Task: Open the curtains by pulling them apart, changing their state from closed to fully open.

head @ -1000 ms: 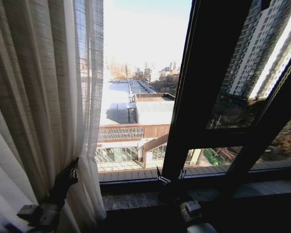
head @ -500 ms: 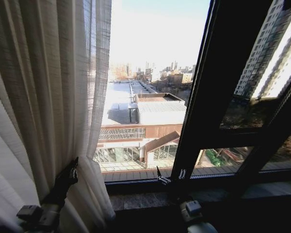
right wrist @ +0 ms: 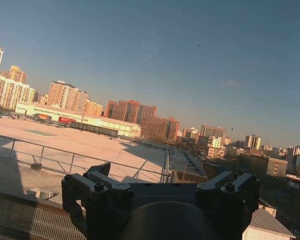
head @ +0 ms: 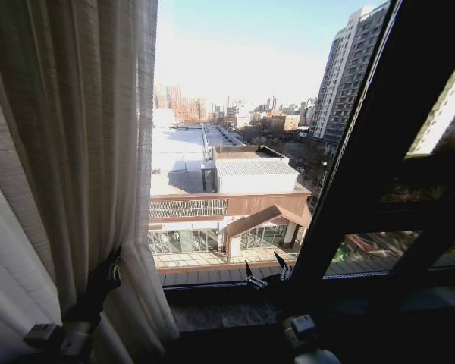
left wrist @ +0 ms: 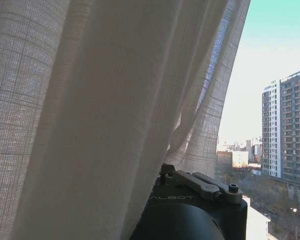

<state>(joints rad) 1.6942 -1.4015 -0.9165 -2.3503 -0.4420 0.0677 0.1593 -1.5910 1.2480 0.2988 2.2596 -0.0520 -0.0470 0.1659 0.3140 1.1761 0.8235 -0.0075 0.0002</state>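
Observation:
One sheer off-white panel of the curtains [head: 68, 152] hangs bunched at the left of the window, its free edge about a third of the way across the head view. My left gripper [head: 108, 274] is low down in its folds, shut on the fabric, which pinches in at the fingers and flares out below. In the left wrist view the pleated curtain [left wrist: 100, 110] drapes right against the left gripper [left wrist: 197, 184]. My right gripper [head: 264, 267] is open just above the window sill, with nothing between its fingers. The right wrist view shows the right gripper [right wrist: 162, 184] facing the bare glass.
A thick dark window frame bar [head: 356, 152] slants up on the right. A stone sill [head: 227, 315] runs along the bottom. Through the uncovered glass I see rooftops and towers [head: 220, 174].
The whole head view has swung, so the dark frame bar now lies farther right and more open glass shows. Both grippers keep their places in the picture, the left one still in the curtain.

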